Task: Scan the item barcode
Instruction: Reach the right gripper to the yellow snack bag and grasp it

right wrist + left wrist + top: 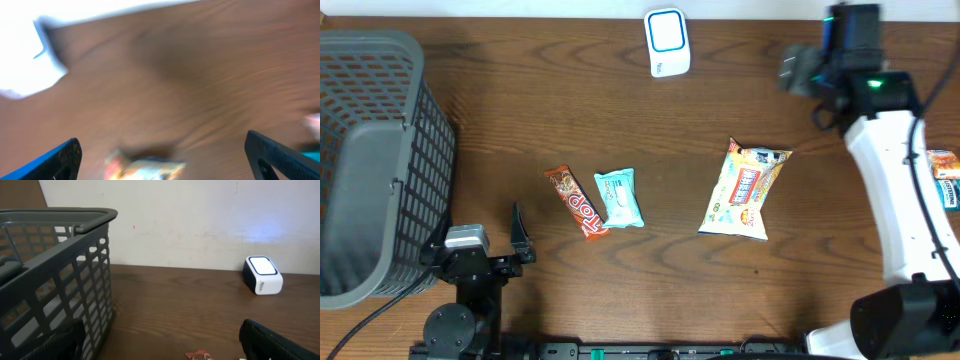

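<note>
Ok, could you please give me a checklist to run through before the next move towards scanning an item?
1. Left pincer open with nothing in it: ok.
2. Right pincer open with nothing in it: ok.
3. Scanner lit and unobstructed: ok.
4. Snack bag lying apart from the other items: ok.
5. Orange bar and teal packet separated: cannot tell, they lie very close side by side.
6. A barcode facing up on any item: cannot tell.
</note>
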You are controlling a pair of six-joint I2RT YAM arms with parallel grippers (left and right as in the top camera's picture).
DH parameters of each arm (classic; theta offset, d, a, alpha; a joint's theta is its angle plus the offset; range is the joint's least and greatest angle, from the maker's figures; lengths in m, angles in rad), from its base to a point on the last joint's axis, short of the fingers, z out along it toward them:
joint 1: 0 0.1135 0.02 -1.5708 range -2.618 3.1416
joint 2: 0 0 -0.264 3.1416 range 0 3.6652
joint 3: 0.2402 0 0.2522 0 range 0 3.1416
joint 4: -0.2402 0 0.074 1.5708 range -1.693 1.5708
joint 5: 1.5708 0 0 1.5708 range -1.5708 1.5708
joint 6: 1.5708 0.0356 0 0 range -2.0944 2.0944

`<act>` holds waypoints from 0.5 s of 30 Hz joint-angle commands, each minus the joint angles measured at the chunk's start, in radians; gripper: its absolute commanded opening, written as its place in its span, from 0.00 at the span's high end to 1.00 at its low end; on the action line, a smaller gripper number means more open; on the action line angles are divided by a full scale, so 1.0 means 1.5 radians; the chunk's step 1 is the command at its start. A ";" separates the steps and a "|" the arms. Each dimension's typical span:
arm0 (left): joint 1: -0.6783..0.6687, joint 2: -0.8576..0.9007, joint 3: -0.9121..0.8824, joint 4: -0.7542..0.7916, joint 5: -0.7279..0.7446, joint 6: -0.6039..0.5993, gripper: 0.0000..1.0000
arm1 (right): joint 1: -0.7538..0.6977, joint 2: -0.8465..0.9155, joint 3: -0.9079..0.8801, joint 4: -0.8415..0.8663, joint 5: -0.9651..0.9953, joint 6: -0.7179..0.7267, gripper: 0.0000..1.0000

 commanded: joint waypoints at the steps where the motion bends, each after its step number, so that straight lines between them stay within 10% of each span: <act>1: 0.003 -0.001 0.001 0.001 -0.003 -0.004 0.02 | 0.048 0.009 -0.005 -0.029 -0.184 0.003 0.01; 15: 0.003 -0.001 0.001 0.001 -0.003 -0.004 0.02 | 0.228 0.071 -0.040 -0.179 0.029 0.244 0.19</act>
